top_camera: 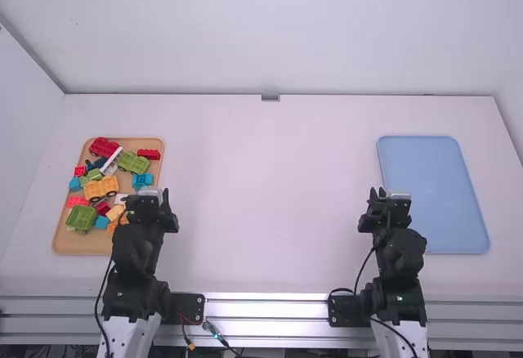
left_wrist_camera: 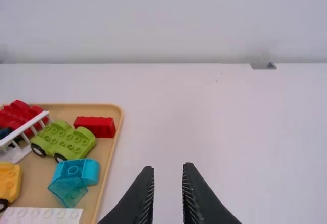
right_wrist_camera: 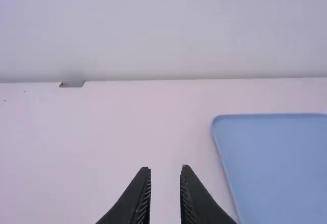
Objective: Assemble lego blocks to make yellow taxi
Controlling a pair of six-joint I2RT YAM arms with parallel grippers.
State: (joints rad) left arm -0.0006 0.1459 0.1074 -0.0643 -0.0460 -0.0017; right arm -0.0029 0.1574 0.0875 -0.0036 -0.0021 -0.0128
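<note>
I have two arms on the white table (top_camera: 270,211), with two trays out: one tan tray (top_camera: 80,247) at the left and one blue tray (top_camera: 433,186) at the right. From the high view I count four wheeled bases in the tan tray: one yellow base (top_camera: 100,188), one red base (top_camera: 104,146) and two green bases (top_camera: 132,162) (top_camera: 81,218). Loose bricks lie among them, too crowded and partly hidden behind the arm for me to give a sure total.

My left gripper (top_camera: 150,198) is just beside the tan tray's right side, with the yellow base off to the claw's left, near it but not touching. My right gripper (top_camera: 388,198) is near the blue tray, well apart from all the blocks.

In the left wrist view I get a closer look: a red brick (left_wrist_camera: 95,126), a turquoise brick (left_wrist_camera: 76,170) with a see-through wedge (left_wrist_camera: 67,191) against it, and a white studded brick (left_wrist_camera: 42,216). That claw's fingers stand apart with nothing between them. In the right wrist view my other claw is likewise spread and empty.
</note>
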